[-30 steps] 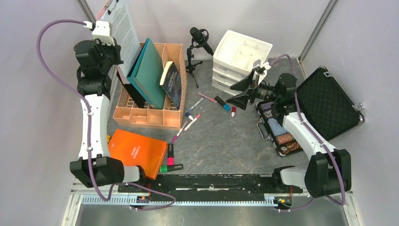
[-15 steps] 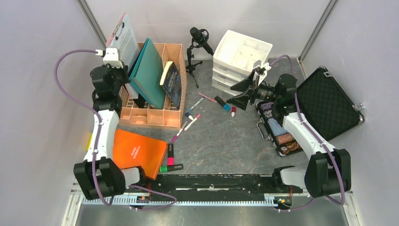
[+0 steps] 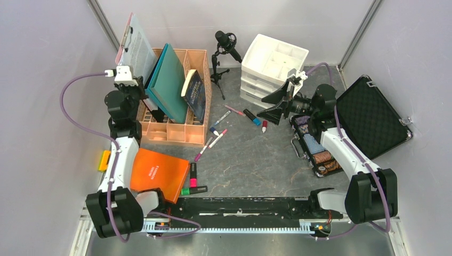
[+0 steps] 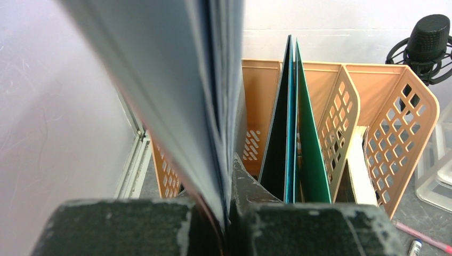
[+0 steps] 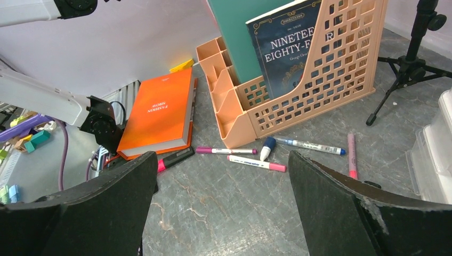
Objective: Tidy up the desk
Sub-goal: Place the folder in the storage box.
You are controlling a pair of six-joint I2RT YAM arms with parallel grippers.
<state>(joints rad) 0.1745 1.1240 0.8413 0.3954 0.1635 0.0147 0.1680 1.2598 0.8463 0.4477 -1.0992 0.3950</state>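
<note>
The desk point(image 3: 256, 165) is a dark grey veined top, also seen bare under my right gripper point(image 5: 224, 208). My left gripper point(image 3: 133, 86) is shut on the lower edge of a clipboard point(image 3: 139, 45) with printed paper, held upright at the left end of the orange file organizer point(image 3: 176, 130). In the left wrist view the clipboard point(image 4: 176, 80) rises from between the closed jaws of my left gripper point(image 4: 229, 210), beside the organizer's dividers point(image 4: 410, 117). My right gripper point(image 3: 270, 106) hangs open and empty above the desk, right of the scattered markers point(image 3: 214, 140).
The organizer holds a green folder point(image 3: 170, 80) and a dark blue book point(image 5: 288, 53). An orange book point(image 3: 157, 170) and highlighters point(image 3: 193, 180) lie front left. A microphone point(image 3: 226, 42), white drawers point(image 3: 272, 66) and an open black case point(image 3: 373, 117) stand behind and right.
My left arm has come down and toward the organizer, bringing the clipboard lower beside its left end. The right arm has not moved.
</note>
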